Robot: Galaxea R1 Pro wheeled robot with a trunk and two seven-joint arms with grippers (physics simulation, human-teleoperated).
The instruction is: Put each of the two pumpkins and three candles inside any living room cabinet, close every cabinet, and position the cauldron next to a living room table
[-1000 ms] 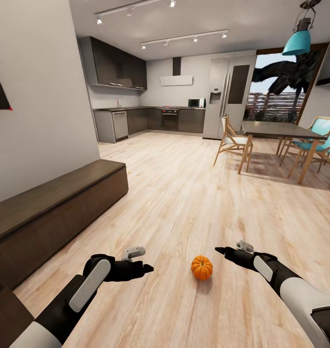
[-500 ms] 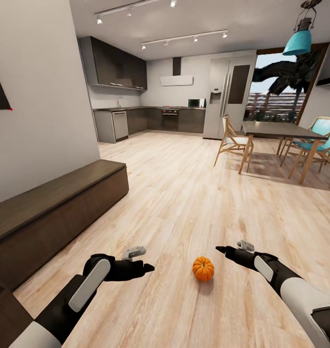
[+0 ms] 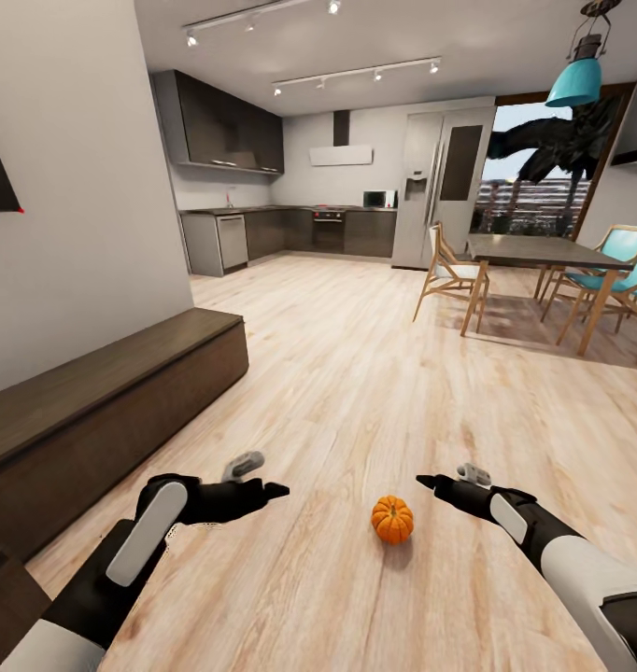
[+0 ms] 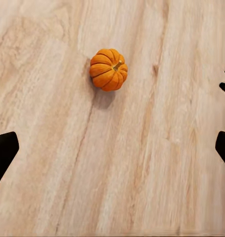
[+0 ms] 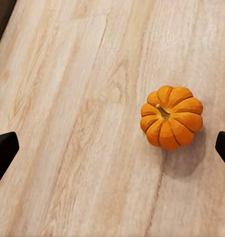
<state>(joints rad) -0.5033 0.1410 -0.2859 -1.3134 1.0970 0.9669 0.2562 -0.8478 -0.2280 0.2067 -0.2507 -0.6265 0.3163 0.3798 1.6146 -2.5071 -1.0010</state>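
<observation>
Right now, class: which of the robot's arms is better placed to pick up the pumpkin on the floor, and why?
Probably the right. In the head view the right gripper sits closer to the pumpkin than the left gripper, and the pumpkin looks larger in the right wrist view. Both grippers are open.

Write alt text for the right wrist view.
An orange pumpkin sits upright, stem up, on a light wood floor, casting a soft shadow. The dark tips of the open right claw frame it at both edges, not touching it.
</observation>
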